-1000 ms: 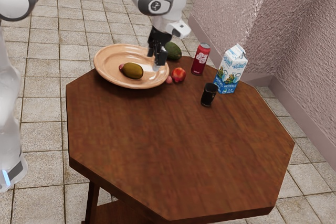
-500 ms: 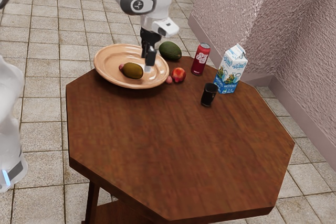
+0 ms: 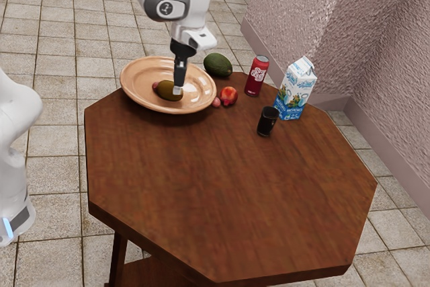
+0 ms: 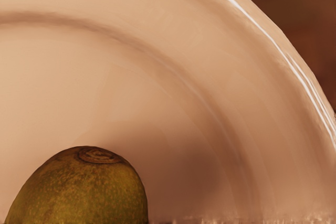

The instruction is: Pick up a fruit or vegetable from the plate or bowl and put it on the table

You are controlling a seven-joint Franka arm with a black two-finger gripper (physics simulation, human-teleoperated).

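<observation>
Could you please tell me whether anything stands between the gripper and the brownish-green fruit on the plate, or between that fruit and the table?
Nothing visible stands between the gripper and the brownish-green fruit. Between that fruit and the bare tabletop stands the raised rim of the plate, which a lift should clear.

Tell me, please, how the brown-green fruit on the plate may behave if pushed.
The brown-green fruit would probably roll, since it looks rounded, though the raised rim of the plate may stop it. Its plump form suggests firmness.
</observation>
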